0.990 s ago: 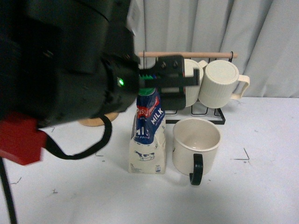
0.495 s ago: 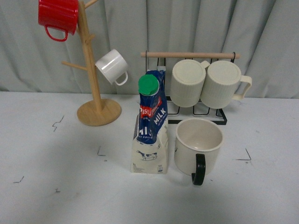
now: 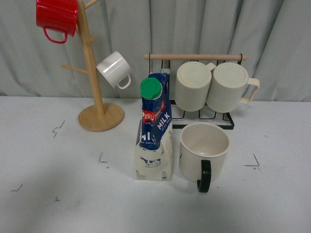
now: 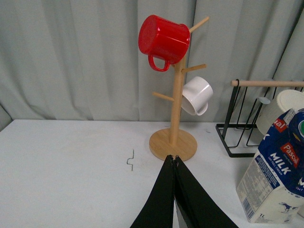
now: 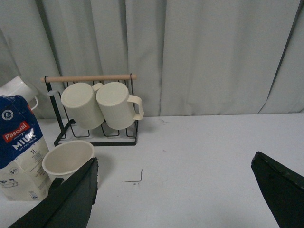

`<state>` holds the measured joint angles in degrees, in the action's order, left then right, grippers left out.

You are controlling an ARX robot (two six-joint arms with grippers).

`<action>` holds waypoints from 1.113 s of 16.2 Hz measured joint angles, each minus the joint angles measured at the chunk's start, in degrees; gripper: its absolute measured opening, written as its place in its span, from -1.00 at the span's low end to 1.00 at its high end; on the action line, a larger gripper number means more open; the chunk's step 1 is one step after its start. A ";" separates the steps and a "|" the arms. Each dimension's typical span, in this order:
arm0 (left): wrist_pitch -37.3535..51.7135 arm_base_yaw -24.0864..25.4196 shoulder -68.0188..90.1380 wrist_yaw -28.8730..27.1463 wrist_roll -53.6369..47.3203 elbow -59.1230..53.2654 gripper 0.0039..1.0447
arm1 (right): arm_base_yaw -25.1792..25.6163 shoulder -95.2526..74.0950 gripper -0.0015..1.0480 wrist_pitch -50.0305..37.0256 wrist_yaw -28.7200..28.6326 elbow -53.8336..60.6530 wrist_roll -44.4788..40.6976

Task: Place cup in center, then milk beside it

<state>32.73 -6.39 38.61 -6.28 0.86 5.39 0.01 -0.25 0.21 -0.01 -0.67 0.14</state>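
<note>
A wide cream cup (image 3: 204,151) with a black C-shaped handle is standing upright, mouth open upward, on the white desk (image 3: 63,194) near its middle, handle facing the camera. Just beside it, to its left in the front view, a tall blue-and-white milk carton (image 3: 154,133) with a round green cap is standing upright, showing red "Pascual" and white "MILK" lettering and a cow drawing.

Milk carton (image 3: 154,136) set upright on the table (image 3: 58,194) near centre, cup (image 3: 204,150) placed just right of it, mug tree (image 3: 95,73) seen far left behind the carton, wire rack (image 3: 194,90) with two hung mugs (image 3: 214,87) located behind the cup.
</note>
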 joint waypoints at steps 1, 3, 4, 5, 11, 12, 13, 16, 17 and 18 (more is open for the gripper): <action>-1.36 0.87 -2.34 0.55 0.00 -0.74 -0.97 | 0.00 0.00 0.87 0.00 0.00 0.00 0.00; -4.46 6.54 -6.40 5.38 -0.02 -2.19 -0.97 | 0.00 0.00 0.87 0.00 0.02 0.00 0.00; -5.79 6.60 -8.41 5.95 -0.02 -2.58 -0.97 | 0.00 0.00 0.87 0.00 0.00 0.00 0.00; -7.06 6.23 -10.14 6.32 -0.04 -2.89 -0.97 | 0.00 0.00 0.87 0.00 0.00 0.00 0.00; -16.59 6.32 -22.56 6.27 -0.04 -4.76 -0.97 | 0.00 0.00 0.87 0.00 0.00 0.00 0.00; -17.86 6.32 -23.98 6.27 -0.04 -4.76 -0.97 | 0.00 0.00 0.87 0.00 0.00 0.00 0.00; -18.49 6.32 -24.48 6.27 -0.04 -4.76 -0.97 | 0.00 0.00 0.87 0.00 0.00 0.00 0.00; -21.29 6.32 -27.26 6.27 -0.04 -4.76 -0.97 | 0.00 0.00 0.87 0.00 0.00 0.00 0.00; -21.66 6.32 -27.67 6.27 -0.04 -4.76 -0.97 | 0.00 0.00 0.87 0.00 0.00 0.00 0.00; -22.51 6.32 -28.44 6.27 -0.04 -4.76 -0.97 | 0.00 0.00 0.87 0.00 0.00 0.00 0.00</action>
<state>10.22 -0.08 10.17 -0.01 0.82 0.62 0.01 -0.25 0.21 -0.01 -0.67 0.14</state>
